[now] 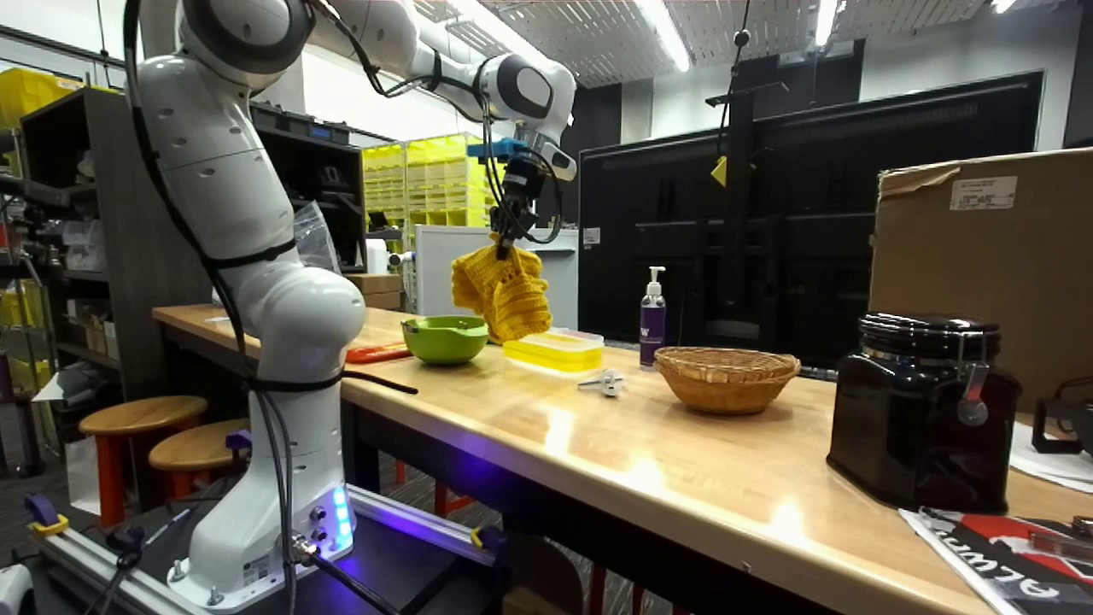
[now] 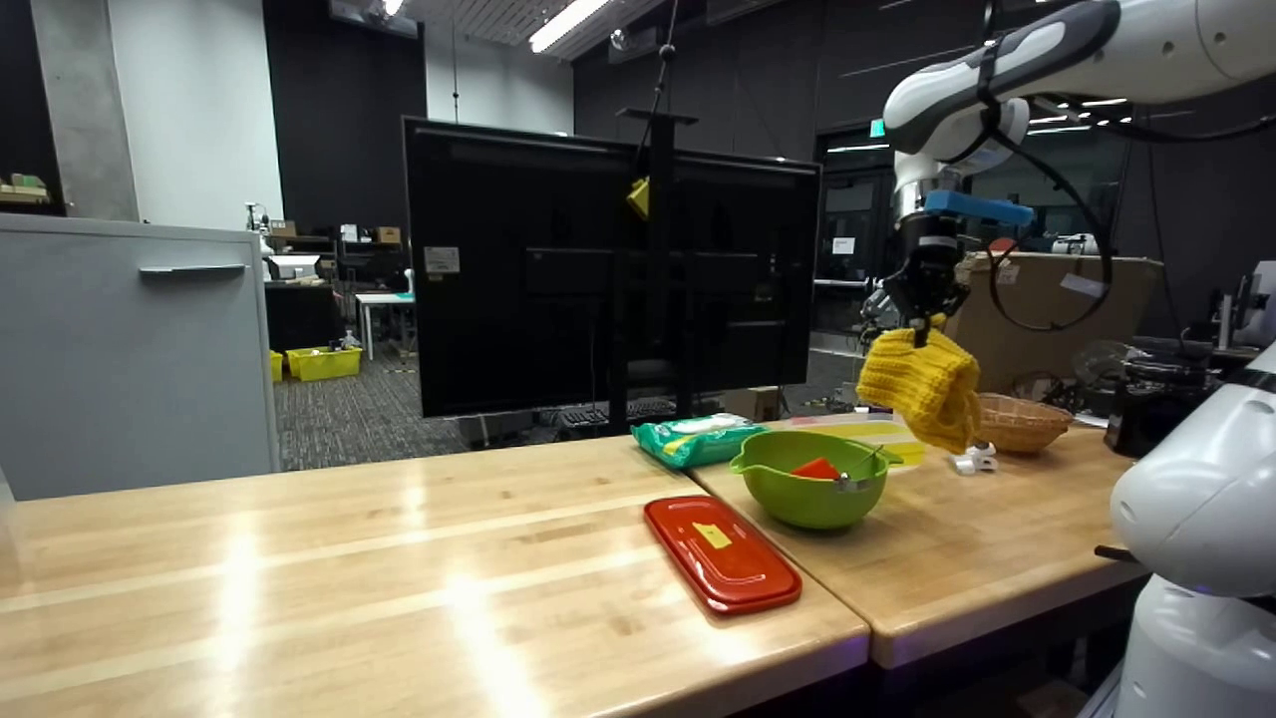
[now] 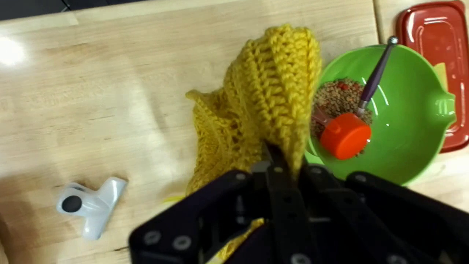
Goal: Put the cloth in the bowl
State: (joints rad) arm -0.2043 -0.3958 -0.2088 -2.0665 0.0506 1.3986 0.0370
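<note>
Up over the wood tabletop (image 1: pixel 683 461), the gripper (image 1: pixel 505 248) is clenched on the yellow knit cloth (image 1: pixel 504 295), which hangs in midair near the green bowl (image 3: pixel 406 106). Bowl has brown grains (image 3: pixel 339 96), an orange-red scoop (image 3: pixel 346 135) & a purple-handled utensil (image 3: pixel 376 75) in it, w/ a red lid (image 2: pixel 733 573) lying just beside. Across the cloth from the bowl, wrist cam has a white clip (image 3: pixel 91 207), & ext. view a wicker basket (image 1: pixel 726 393) well apart.

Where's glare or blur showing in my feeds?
In both exterior views, white glare patches on the tabletop; in the wrist view, a blown-out spot at upper left, small glints inside the green bowl, the gripper dark and slightly soft, stitches on the cloth readable.
</note>
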